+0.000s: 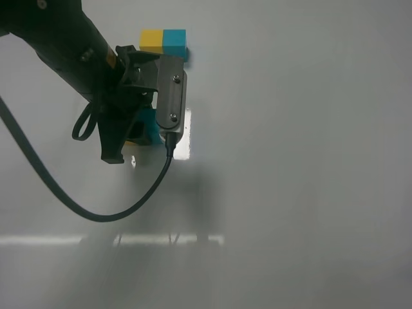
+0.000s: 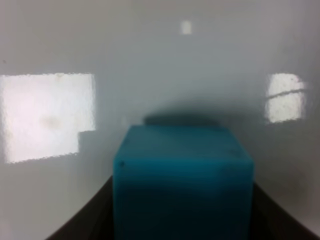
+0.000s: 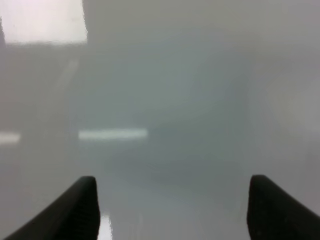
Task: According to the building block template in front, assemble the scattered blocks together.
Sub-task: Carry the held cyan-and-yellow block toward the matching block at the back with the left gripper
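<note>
The building block template (image 1: 163, 42), a yellow and a teal cube joined flush, lies at the back of the white table. My left gripper (image 1: 137, 132) reaches down just in front of it. In the left wrist view, the left gripper (image 2: 182, 222) has its dark fingers (image 2: 75, 227) pressed against both sides of the loose teal cube (image 2: 182, 175). That teal cube (image 1: 150, 123) shows partly under the arm in the high view. A sliver of the loose yellow cube (image 1: 132, 138) peeks out beside it, mostly hidden. My right gripper (image 3: 172, 210) is open and empty, seen only in its wrist view.
The white table (image 1: 296, 161) is glossy, with bright window reflections. A black cable (image 1: 96, 209) loops from the left arm over the table's left front part.
</note>
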`<action>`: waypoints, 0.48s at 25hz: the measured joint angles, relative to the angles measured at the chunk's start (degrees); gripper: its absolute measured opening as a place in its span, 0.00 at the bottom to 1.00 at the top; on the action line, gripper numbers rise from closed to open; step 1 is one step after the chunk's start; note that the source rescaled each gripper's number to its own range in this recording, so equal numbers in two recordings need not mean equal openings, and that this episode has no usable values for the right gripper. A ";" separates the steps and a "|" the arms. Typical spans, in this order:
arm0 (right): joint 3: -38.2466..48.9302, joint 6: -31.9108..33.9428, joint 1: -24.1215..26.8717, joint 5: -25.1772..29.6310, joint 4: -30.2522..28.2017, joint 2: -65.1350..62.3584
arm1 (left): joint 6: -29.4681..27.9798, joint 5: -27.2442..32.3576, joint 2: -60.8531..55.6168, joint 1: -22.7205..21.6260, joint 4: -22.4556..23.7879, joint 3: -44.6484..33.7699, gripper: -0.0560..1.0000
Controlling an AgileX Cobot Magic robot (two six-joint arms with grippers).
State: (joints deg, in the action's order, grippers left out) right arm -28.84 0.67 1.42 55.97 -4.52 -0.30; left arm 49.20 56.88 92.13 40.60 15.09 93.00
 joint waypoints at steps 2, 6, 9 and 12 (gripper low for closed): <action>0.00 0.00 0.00 0.00 0.00 0.00 | 0.00 0.00 0.00 0.00 -0.05 0.00 0.09; 0.00 0.00 0.00 0.00 0.00 0.00 | 0.00 0.42 0.00 -0.05 -0.74 0.00 0.09; 0.00 0.00 0.00 0.00 0.00 0.00 | 0.00 0.83 0.00 -0.21 -1.46 0.00 0.09; 0.00 0.00 0.00 0.00 0.00 0.00 | 0.00 0.90 0.00 -0.28 -1.65 0.00 0.10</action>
State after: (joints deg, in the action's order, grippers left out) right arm -28.84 0.67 1.42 55.97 -4.52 -0.30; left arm 49.20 57.77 92.13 40.32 13.44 93.00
